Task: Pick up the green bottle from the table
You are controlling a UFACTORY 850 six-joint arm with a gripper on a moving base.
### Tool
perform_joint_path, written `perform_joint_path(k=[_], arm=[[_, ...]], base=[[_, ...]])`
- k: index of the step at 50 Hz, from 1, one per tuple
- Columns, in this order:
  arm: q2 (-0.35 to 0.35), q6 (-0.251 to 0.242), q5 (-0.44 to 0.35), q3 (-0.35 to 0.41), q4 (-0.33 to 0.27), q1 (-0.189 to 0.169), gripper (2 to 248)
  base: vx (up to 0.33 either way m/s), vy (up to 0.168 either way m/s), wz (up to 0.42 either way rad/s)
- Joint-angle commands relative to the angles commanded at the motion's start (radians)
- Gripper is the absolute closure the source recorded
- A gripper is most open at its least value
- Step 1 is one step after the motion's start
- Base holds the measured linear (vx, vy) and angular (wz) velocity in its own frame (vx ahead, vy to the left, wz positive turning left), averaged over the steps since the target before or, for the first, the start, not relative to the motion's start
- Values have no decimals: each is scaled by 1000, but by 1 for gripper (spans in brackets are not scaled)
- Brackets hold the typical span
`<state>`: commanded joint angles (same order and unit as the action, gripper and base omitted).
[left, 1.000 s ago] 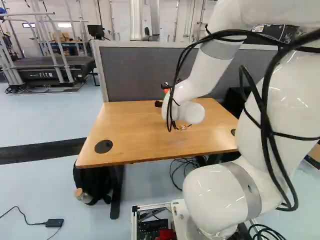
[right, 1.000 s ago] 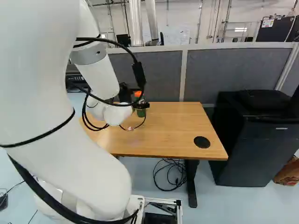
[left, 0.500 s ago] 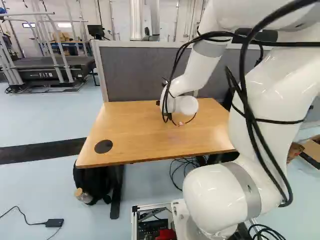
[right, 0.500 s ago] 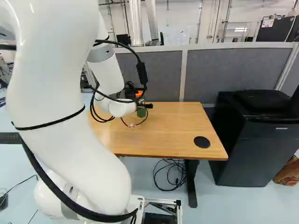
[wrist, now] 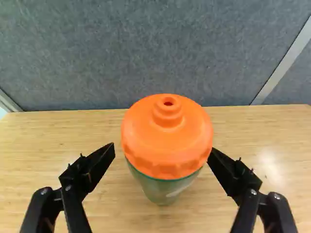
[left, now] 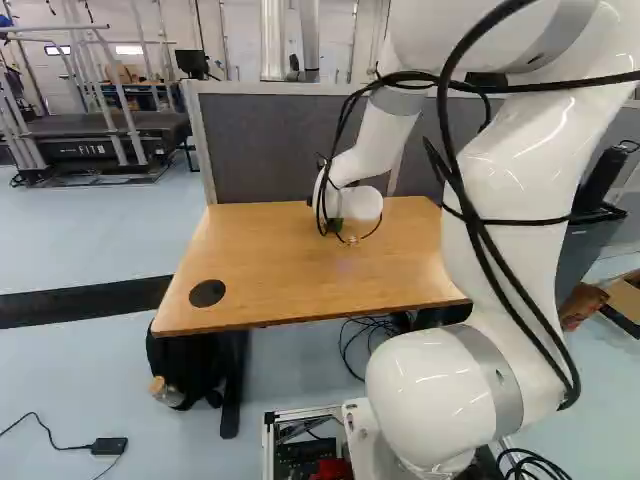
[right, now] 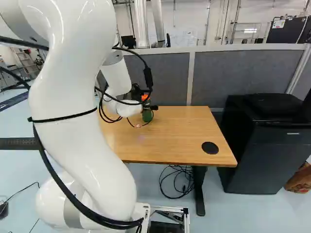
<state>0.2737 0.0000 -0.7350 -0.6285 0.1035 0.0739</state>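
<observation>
- Held the fingers (wrist: pixel 99 167) wide apart, with one on each side of the green bottle (right: pixel 147 115); showed a gap on one side, while the orange cap (wrist: pixel 167 141) hid where the other fingertip ended.
- Left the bottle upright on the table (left: pixel 250 275), in the same spot as half a second earlier.
- Moved the arm (left: pixel 505 190) farther ahead over the table since then, leftward in the left base view and rightward in the right base view.
- Carried the black cables (left: pixel 455 180) along with it.
- Uncovered more of the dark cabinet (right: pixel 252 155) behind the arm, at the right of the left base view.
</observation>
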Motion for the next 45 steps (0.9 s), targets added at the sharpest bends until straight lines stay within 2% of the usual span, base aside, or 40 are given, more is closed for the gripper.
perform_joint_path(k=[6,7,11,12,16,17,22,23,27,28,45], arm=[[3,0,0,-3,0,0,3],[3,0,0,-3,0,0,15],[4,0,0,-4,0,0,15],[4,0,0,-4,0,0,82],[4,0,0,-4,0,0,82],[4,0,0,-4,0,0,150],[4,0,0,-4,0,0,150],[4,0,0,-4,0,0,219],[4,0,0,-4,0,0,219],[4,0,0,-4,0,0,247],[-27,0,0,3,0,0,248]], base=[[0,0,0],[0,0,0],[0,0,0],[0,0,0],[0,0,0],[0,0,0],[0,0,0],[0,0,0],[0,0,0],[0,0,0],[0,0,0]])
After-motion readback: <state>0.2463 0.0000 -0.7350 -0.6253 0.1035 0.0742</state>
